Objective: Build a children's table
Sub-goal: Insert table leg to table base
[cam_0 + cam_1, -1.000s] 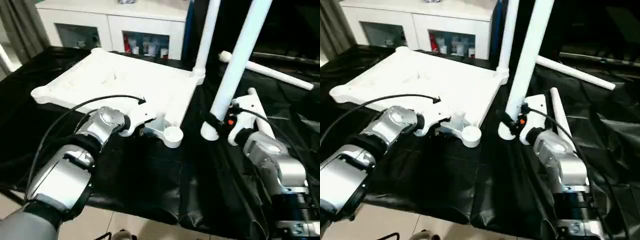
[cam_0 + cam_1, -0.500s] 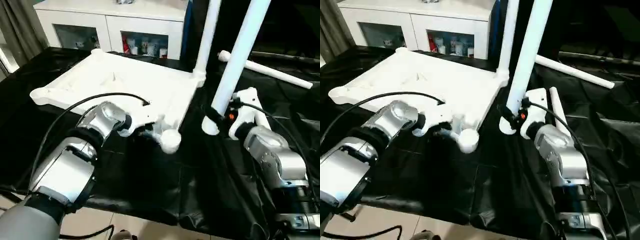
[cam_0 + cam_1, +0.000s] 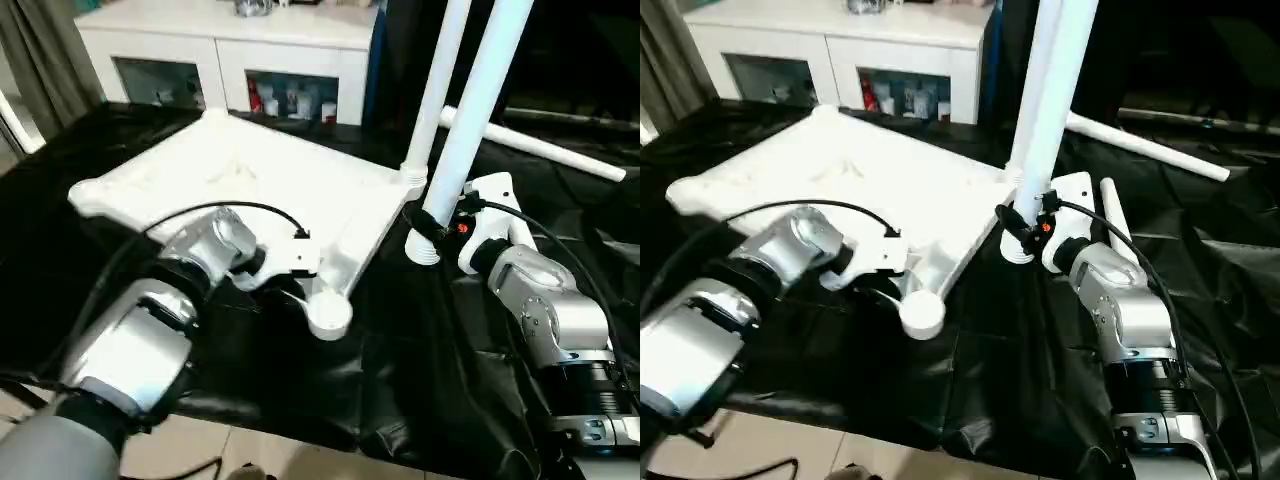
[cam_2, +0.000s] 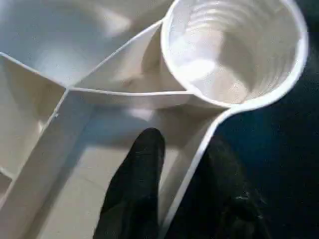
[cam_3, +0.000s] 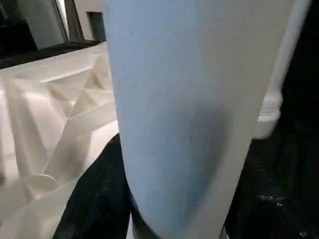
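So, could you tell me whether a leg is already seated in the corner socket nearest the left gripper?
No, the socket is an empty ribbed cup, with nothing standing in it.

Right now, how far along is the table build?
Done: one leg stands in the tabletop's far corner. In hand: right gripper holds a second leg upright; left gripper pinches the rim by the near socket. Left: seat it, plus the legs lying behind.

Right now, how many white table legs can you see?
4: one standing in the tabletop's far corner, one held by the right gripper, two lying on the black cloth.
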